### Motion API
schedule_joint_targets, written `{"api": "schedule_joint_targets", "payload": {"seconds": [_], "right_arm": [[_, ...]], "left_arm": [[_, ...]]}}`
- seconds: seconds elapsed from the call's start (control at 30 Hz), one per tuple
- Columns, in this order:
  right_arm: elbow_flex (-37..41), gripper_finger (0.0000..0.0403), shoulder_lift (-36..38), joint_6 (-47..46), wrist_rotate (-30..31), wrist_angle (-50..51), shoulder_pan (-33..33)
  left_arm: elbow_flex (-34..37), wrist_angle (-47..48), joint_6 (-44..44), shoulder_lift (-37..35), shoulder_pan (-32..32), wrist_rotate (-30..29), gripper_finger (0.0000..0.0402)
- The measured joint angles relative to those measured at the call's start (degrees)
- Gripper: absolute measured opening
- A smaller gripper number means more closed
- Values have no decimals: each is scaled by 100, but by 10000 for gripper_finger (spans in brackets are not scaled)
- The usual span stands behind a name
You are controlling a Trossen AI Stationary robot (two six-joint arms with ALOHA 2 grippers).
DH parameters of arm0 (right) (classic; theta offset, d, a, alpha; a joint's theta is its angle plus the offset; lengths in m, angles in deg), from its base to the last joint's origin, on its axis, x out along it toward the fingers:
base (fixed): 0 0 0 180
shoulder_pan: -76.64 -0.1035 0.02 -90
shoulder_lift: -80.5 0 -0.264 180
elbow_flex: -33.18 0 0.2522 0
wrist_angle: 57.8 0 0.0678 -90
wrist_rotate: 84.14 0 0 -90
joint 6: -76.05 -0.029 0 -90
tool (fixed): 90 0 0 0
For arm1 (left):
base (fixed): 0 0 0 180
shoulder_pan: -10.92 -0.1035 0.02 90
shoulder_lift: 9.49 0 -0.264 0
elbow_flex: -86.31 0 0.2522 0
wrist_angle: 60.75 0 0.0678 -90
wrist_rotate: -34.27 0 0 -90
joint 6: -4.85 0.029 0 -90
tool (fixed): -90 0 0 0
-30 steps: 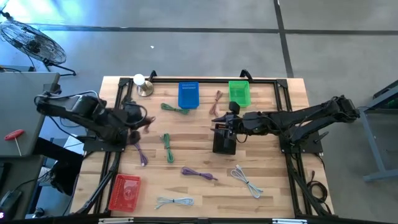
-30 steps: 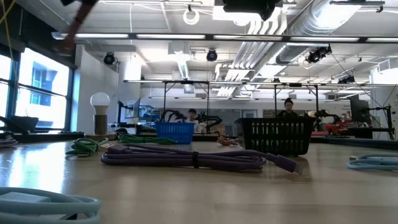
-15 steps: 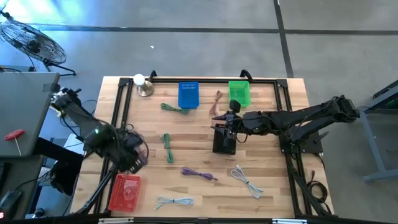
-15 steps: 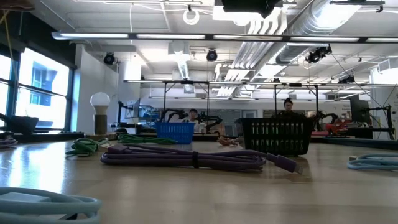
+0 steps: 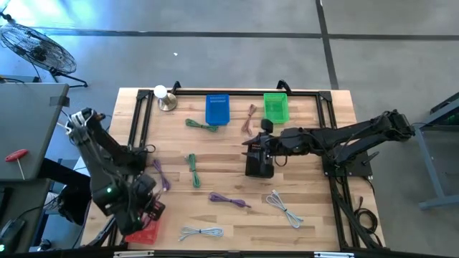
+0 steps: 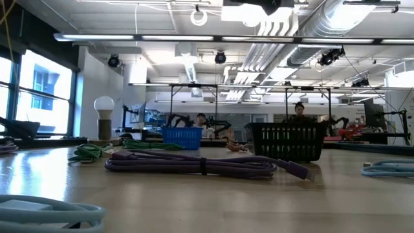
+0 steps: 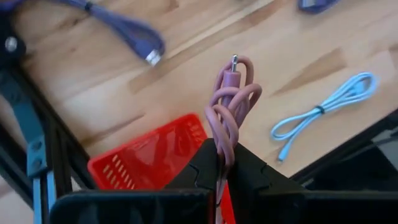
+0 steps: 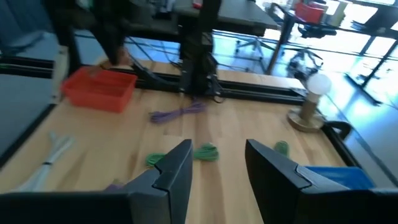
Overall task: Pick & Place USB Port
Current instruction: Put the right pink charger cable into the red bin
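At the near left corner the left gripper (image 7: pixel 222 163) pinches a coiled pink cable (image 7: pixel 231 102) above the red plastic basket (image 7: pixel 146 155), seemingly for dropping in, while farther right the right gripper (image 8: pixel 217 163) waits, fingers parted, over the black basket (image 5: pixel 258 165).

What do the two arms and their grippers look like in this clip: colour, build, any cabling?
Both are dark, near-black jointed arms on black frame mounts. The left arm is bulky at the wrist, with dark cabling trailing from its base. The left gripper has two angular matte-black fingers; the right gripper has two like them.
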Motion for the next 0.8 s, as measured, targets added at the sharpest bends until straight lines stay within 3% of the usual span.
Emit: {"api": "schedule_joint_targets", "payload": {"seconds": [0.5,0.8], "right_arm": [[0,142,0,-70,-563,-25,-9],[0,142,0,-59,-627,7,-41]], "left_arm": [[4,-317,-529,670,66,861,11],[4,-445,-522,891,66,822,27]]}}
